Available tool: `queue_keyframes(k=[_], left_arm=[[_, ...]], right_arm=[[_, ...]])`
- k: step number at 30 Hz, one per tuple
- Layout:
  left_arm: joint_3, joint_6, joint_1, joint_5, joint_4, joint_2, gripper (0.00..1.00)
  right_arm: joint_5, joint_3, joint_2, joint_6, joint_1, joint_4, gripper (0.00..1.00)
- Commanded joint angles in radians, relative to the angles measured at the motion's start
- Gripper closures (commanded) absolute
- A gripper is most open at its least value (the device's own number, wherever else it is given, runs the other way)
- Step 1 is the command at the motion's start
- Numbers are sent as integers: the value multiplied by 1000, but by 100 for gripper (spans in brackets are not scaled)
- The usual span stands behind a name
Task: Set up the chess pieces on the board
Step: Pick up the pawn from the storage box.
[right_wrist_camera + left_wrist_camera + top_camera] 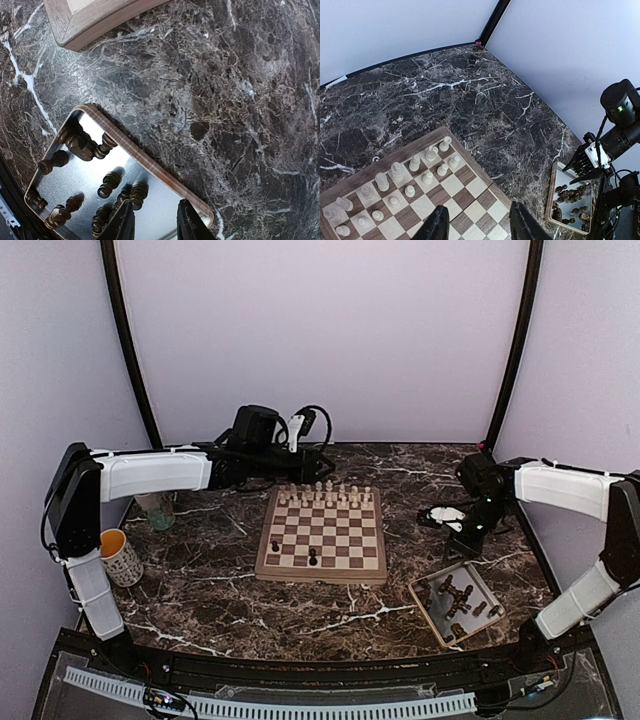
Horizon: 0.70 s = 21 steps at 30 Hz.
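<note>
The board (320,570) lies mid-table, with two dark chess pieces (313,557) standing on its near rows. More dark chess pieces (112,182) lie loose in the tray (150,167). My left gripper (479,225) hangs open above the board (465,192) near the middle of its far edge, with nothing between the fingers. My right gripper (156,225) hovers over the tray's corner, its jaws a narrow gap apart and empty. One dark piece lies just beside its left finger (122,222). From above, the right gripper (465,543) sits just beyond the tray (420,592).
Pale cream chessmen (325,492) fill the board's two far rows. A patterned mug (120,557) and a glass jar (155,508) stand at the left. The board's corner (90,20) shows above the tray in the right wrist view.
</note>
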Motion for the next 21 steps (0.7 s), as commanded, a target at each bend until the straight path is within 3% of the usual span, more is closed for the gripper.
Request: queue_keyframes(k=[1,21], left_arm=[[-29,-2,4,59,-43,-51,55],[-51,21,3,110,-88,-46,56]], right_arm=[[36,-15,18,9,18,4,73],[80,-101,30,24,47,19,78]])
